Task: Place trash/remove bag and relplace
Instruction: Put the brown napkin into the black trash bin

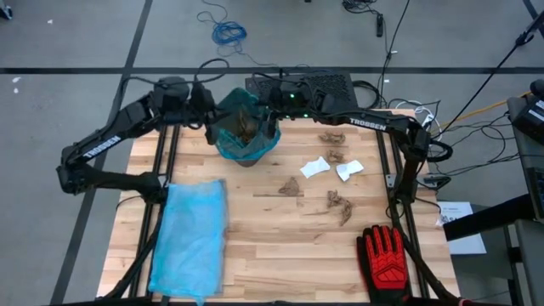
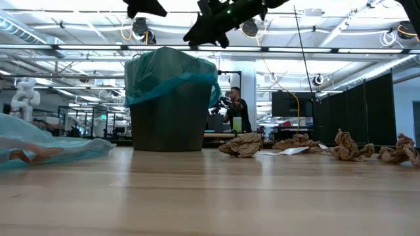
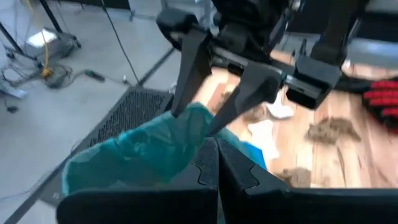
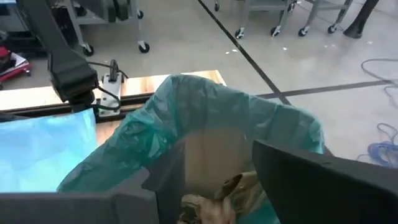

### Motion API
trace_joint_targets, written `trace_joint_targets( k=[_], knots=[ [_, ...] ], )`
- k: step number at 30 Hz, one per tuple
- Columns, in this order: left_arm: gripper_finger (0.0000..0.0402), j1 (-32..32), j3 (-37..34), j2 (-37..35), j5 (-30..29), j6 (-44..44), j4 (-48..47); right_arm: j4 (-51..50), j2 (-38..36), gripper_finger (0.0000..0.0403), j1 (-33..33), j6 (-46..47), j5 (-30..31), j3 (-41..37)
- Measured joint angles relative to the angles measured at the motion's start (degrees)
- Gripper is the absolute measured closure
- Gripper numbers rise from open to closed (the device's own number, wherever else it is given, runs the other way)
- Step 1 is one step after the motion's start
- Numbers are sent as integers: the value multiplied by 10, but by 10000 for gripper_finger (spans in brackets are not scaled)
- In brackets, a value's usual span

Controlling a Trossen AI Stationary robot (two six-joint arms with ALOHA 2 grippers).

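Hovering over the bin (image 1: 245, 136), lined with a teal bag (image 4: 211, 118): right gripper (image 4: 205, 186), fingers spread, brown trash (image 4: 214, 199) inside below it. Left gripper (image 3: 217, 168) closed at the bag's rim. More scraps (image 1: 336, 202) lie on the table (image 1: 280, 255); blue spare bag (image 1: 191, 238) and red glove (image 1: 387, 259) near the front edge.

Red-and-black glove (image 1: 384, 257) at the wooden table's (image 1: 280, 246) near right corner; person (image 2: 235, 107) far behind.
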Motion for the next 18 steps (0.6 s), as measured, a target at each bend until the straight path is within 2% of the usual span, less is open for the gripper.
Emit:
trace_joint_targets(
  k=[6, 9, 12, 14, 18],
  knots=[
    [401, -20, -108, -49, 17, -37, 119, -67, -12, 268, -3, -46, -28, -1],
    [402, -39, -148, -57, 17, -59, 175, -129, -48, 322, -2, -96, -24, -1],
    [402, -59, -168, -55, 17, -73, 205, -220, -94, 386, -2, -132, 10, 0],
    [402, -78, -173, -49, 17, -73, 236, -284, -121, 393, 0, -137, 31, 0],
    [402, -115, -176, -26, 18, -68, 282, -321, -163, 401, 7, -124, 34, -22]
  ],
)
